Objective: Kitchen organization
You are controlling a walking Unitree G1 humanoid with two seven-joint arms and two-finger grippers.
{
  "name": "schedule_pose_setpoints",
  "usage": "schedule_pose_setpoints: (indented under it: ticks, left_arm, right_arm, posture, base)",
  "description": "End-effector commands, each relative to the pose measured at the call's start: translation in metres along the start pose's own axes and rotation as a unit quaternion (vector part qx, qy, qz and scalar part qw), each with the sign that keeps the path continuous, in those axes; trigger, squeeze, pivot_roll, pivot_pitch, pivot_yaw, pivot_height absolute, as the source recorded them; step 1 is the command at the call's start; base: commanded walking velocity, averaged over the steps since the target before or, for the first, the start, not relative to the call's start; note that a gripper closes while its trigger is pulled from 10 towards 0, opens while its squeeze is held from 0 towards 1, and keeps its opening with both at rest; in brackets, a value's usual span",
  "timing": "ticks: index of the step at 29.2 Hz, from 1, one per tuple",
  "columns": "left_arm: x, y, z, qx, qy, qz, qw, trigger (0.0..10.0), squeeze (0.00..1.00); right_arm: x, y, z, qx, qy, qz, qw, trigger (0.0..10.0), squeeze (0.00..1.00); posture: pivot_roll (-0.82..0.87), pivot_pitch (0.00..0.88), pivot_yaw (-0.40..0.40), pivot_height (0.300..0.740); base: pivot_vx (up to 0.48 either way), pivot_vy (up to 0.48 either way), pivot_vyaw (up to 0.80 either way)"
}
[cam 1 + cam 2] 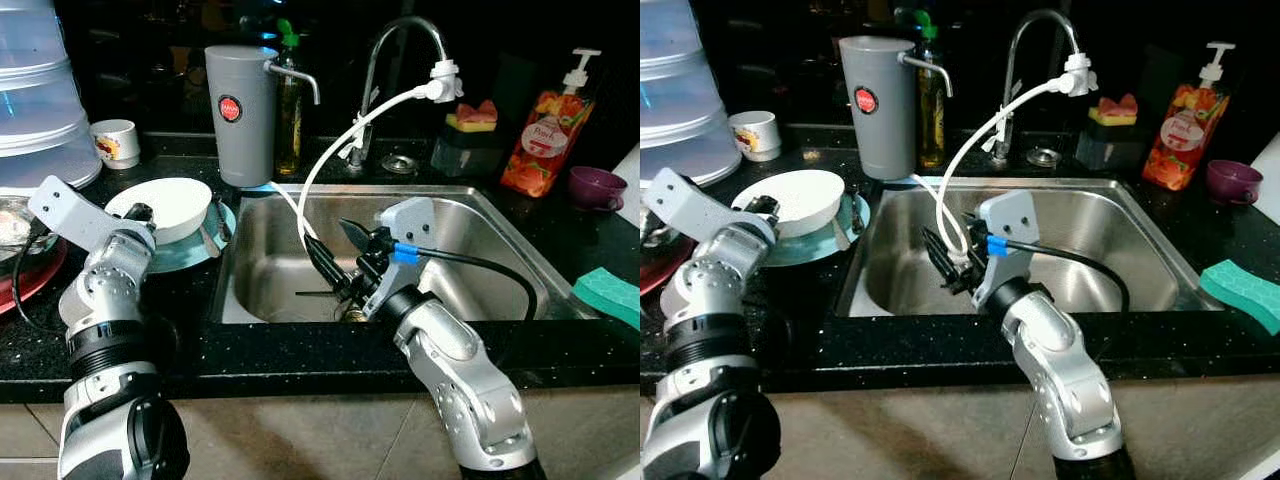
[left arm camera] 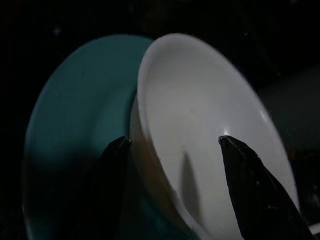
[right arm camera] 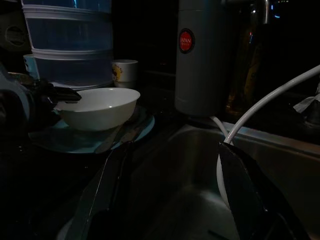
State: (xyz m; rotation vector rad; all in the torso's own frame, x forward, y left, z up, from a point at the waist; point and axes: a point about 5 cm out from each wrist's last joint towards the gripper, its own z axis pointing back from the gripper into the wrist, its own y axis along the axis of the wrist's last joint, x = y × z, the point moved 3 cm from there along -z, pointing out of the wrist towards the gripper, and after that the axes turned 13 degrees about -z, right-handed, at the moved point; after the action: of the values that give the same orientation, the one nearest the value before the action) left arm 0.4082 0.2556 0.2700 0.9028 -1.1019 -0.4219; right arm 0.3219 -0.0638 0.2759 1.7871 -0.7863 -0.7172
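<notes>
A white bowl (image 1: 172, 203) sits on a teal plate (image 1: 186, 256) on the black counter left of the sink, with cutlery (image 1: 212, 236) beside it on the plate. My left gripper (image 1: 139, 213) is at the bowl's near rim. In the left wrist view its fingers (image 2: 114, 170) are open, one outside the bowl wall and one inside. My right gripper (image 1: 338, 250) hangs open over the steel sink (image 1: 455, 215), holding nothing, close to a white hose (image 1: 340, 140).
A grey water jug (image 1: 240, 115) and an oil bottle stand behind the plate. The tap (image 1: 400, 40) arches over the sink. An orange soap bottle (image 1: 540, 135), a purple cup (image 1: 595, 187) and a green sponge (image 1: 610, 292) lie right. Clear stacked containers (image 1: 35, 90), a mug (image 1: 115, 142) and a red plate (image 1: 30, 272) are left.
</notes>
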Motion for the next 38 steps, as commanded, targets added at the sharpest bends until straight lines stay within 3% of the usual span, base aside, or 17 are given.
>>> schedule_pose_setpoints:
  ticks: [1,2,3,4,6,7,8,15,23,25,26,31,36,37,38]
  left_arm:
    - [-0.003,-0.003,-0.003,-0.014,0.01,0.014,1.0,10.0,0.0]
    - [-0.004,-0.004,-0.004,-0.017,0.011,0.014,1.0,10.0,0.0]
    - [-0.004,-0.003,-0.005,-0.017,0.012,0.008,1.0,4.6,0.0]
    - [-0.004,-0.002,-0.006,-0.016,0.011,0.006,1.0,3.1,0.0]
    - [-0.005,0.0,-0.007,-0.013,0.013,0.0,1.0,2.5,0.0]
    - [-0.006,0.001,-0.008,-0.013,0.015,-0.003,1.0,0.5,0.0]
    - [-0.007,0.003,-0.009,-0.012,0.017,-0.002,1.0,0.0,0.0]
    - [-0.007,0.007,-0.011,-0.006,0.017,-0.009,1.0,0.0,0.0]
    - [0.0,0.014,-0.009,0.029,0.002,-0.048,0.998,0.0,0.0]
    - [0.011,0.024,-0.005,0.065,-0.028,-0.07,0.995,7.4,0.0]
    - [0.017,0.027,-0.003,0.078,-0.046,-0.077,0.993,10.0,0.0]
    - [0.039,0.029,0.004,0.099,-0.113,-0.093,0.984,10.0,0.0]
    - [0.068,0.014,0.019,0.087,-0.227,-0.123,0.962,10.0,0.0]
    - [0.068,0.014,0.019,0.087,-0.227,-0.123,0.962,10.0,0.0]
    - [0.077,0.009,0.025,0.082,-0.261,-0.132,0.953,10.0,0.0]
  right_arm:
    - [-0.006,0.001,0.002,0.0,0.019,0.003,1.0,10.0,0.0]
    - [-0.007,0.0,0.003,-0.002,0.024,0.004,1.0,10.0,0.0]
    - [-0.008,-0.001,0.003,-0.004,0.029,0.004,1.0,10.0,0.0]
    - [-0.009,-0.001,0.003,-0.006,0.033,0.005,0.999,10.0,0.0]
    - [-0.01,-0.001,0.004,-0.007,0.036,0.004,0.999,10.0,0.0]
    - [-0.011,-0.002,0.004,-0.007,0.039,0.002,0.999,10.0,0.0]
    - [-0.012,-0.002,0.004,-0.008,0.042,0.002,0.999,10.0,0.0]
    - [-0.012,-0.002,0.005,-0.008,0.042,-0.001,0.999,10.0,0.0]
    - [-0.007,-0.001,0.004,-0.002,0.025,-0.004,1.0,10.0,0.0]
    - [-0.004,0.0,0.004,0.0,0.017,-0.006,1.0,10.0,0.0]
    - [-0.002,0.0,0.004,0.002,0.012,-0.009,1.0,10.0,0.0]
    - [0.004,0.004,0.003,0.016,-0.008,-0.033,0.999,10.0,0.0]
    - [0.011,0.012,0.002,0.04,-0.03,-0.083,0.995,10.0,0.0]
    - [0.011,0.012,0.002,0.04,-0.03,-0.083,0.995,10.0,0.0]
    - [0.013,0.014,0.002,0.043,-0.034,-0.097,0.994,10.0,0.0]
  posture:
    - [0.0,0.115,-0.042,0.74]
    - [0.0,0.115,-0.042,0.74]
    - [0.0,0.115,-0.042,0.74]
    - [0.0,0.115,-0.042,0.74]
    - [0.0,0.115,-0.042,0.74]
    - [0.0,0.115,-0.042,0.74]
    - [0.0,0.116,-0.042,0.74]
    - [0.0,0.118,-0.04,0.74]
    - [0.0,0.121,-0.039,0.74]
    - [0.0,0.125,-0.041,0.74]
    - [0.0,0.125,-0.041,0.74]
    - [0.0,0.125,-0.042,0.74]
    - [0.0,0.126,-0.041,0.74]
    - [0.0,0.126,-0.041,0.74]
    - [0.0,0.126,-0.041,0.74]
  base:
    - [0.0,0.0,0.0]
    - [0.0,0.0,0.0]
    - [0.0,0.0,0.0]
    - [0.0,0.0,0.0]
    - [0.0,0.0,0.0]
    - [0.0,0.0,0.0]
    - [0.0,0.0,0.0]
    - [0.0,0.0,0.0]
    - [0.0,0.0,0.0]
    - [0.0,0.0,0.0]
    - [0.0,0.0,0.0]
    - [0.0,0.0,0.0]
    - [0.0,0.0,0.0]
    - [0.0,0.0,0.0]
    - [0.0,0.0,0.0]
